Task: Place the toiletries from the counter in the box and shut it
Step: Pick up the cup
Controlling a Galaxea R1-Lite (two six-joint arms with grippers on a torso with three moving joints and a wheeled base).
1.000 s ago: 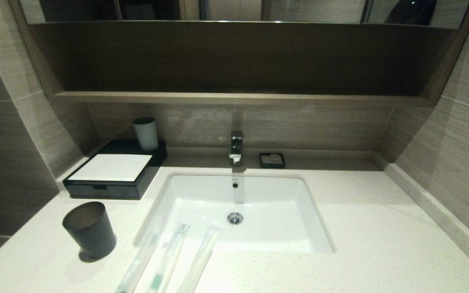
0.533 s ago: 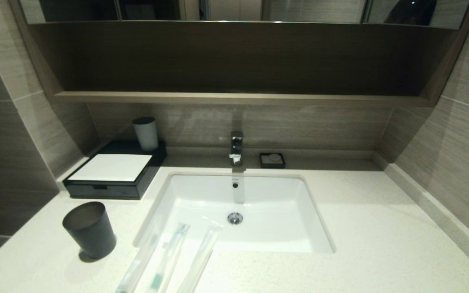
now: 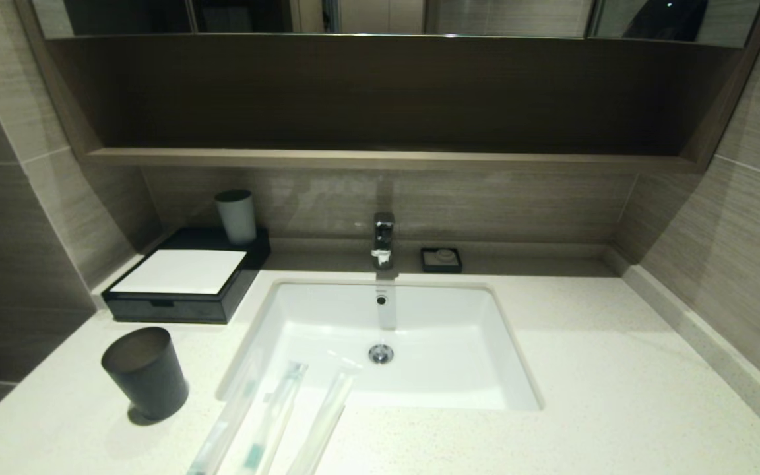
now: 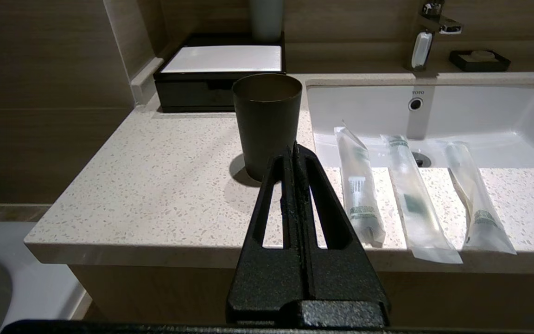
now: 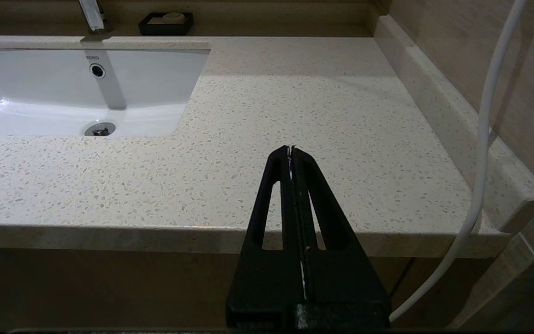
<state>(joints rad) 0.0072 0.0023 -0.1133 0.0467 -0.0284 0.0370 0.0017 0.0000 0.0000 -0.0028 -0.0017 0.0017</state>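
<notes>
Here, three toiletries lie side by side on the front strip of the counter [image 3: 617, 396], at the near left corner of the sink [image 3: 459, 369], their far ends overhanging the basin edge. Leftmost packet [image 4: 359, 188]: whitish wrap with green print. Middle packet [image 4: 413, 197]: clear wrap, toothbrush with a teal-green mark showing through. Right packet [image 4: 473, 199]: clear wrap, green label near its near end. The three run roughly parallel, close together; cannot tell whether the wraps touch. The box [image 3: 185, 280] sits well apart from them at the back left of the counter, against the wall: low, black, white top panel, front drawer pushed flush, notch pull facing the front. A pale cup [image 3: 235, 216] stands upright on the box's back right corner. A dark grey cup [image 3: 146, 373] stands upright on the counter between box and packets, left of the sink. Faucet [image 3: 383, 239] behind the basin at centre, small black soap dish [image 3: 441, 259] just to its right. Left gripper [image 4: 293, 148] hangs off the counter's front edge, fingers pressed together on nothing, pointing toward the dark cup with the packets just beside its line. Right gripper [image 5: 290, 149] likewise off the front edge on the bare right side of the counter, fingers together, holding nothing; a white cable [image 5: 485, 139] runs past it along the right wall
</notes>
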